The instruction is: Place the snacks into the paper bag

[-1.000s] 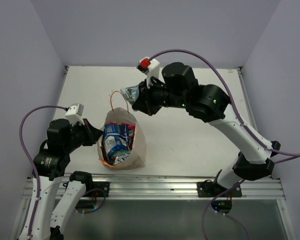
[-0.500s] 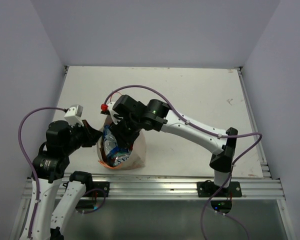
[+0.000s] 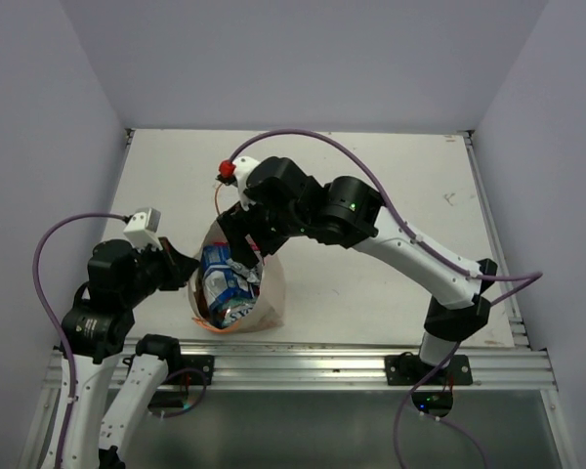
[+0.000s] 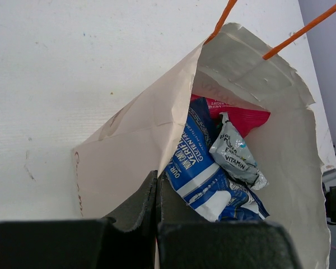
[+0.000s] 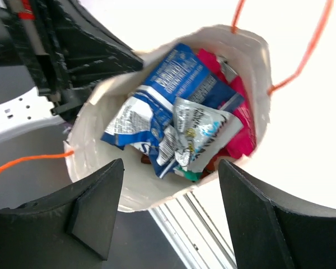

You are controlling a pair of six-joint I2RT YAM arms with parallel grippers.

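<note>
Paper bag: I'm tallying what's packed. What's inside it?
In the paper bag: a blue packet, a silvery-grey packet on top of it, a red-pink bag beside them. Anything beneath these is mostly covered.

Cream paper bag (image 4: 129, 145); orange handles (image 4: 305, 28); blue-white packet (image 5: 179, 78); silvery-grey packet (image 5: 201, 131); red-pink packet (image 5: 243, 126).

The top camera is looking steeply down from high behind the near edge of the table (image 3: 391, 186), taking it all in. Both wrist cameras are hanging close to the paper bag (image 3: 272, 293) (left at its rim, right directly overhead), and all three are sharing its open mouth.
</note>
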